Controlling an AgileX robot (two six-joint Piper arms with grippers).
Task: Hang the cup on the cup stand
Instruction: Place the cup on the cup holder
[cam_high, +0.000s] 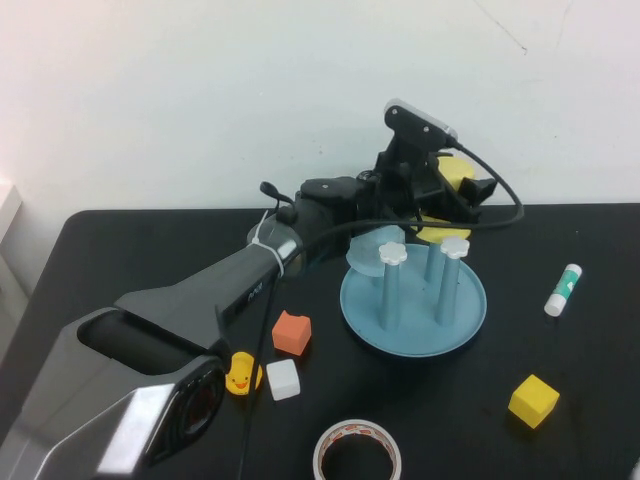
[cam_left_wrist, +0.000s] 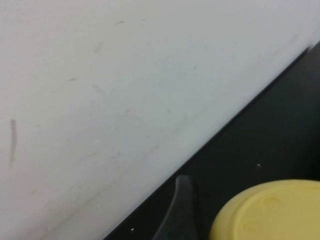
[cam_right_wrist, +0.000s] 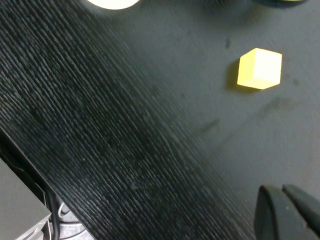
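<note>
- The left gripper (cam_high: 462, 188) reaches across the black table (cam_high: 600, 340) to the back of the cup stand (cam_high: 413, 300).
- Its jaws stand wide around the yellow cup (cam_high: 457, 170), which lies between them, upside down over a back post of the stand; whether they press on it cannot be told.
- In the left wrist view the cup's flat bottom (cam_left_wrist: 267, 212) shows beside one dark finger (cam_left_wrist: 181, 210), with the white wall behind.
- The cup stand is a light blue dish with upright posts; two white flower caps (cam_high: 392, 252) show.
- A pale blue cup (cam_high: 372, 247) sits at the stand's ten o'clock rim.
- The right gripper (cam_right_wrist: 290, 212) hangs well above the table, fingers together and empty, near a yellow cube (cam_right_wrist: 259, 68).
- An orange block (cam_high: 291, 333), white block (cam_high: 283, 379), duck (cam_high: 240, 374), tape roll (cam_high: 357, 452) and glue stick (cam_high: 562, 289) lie around.
</note>
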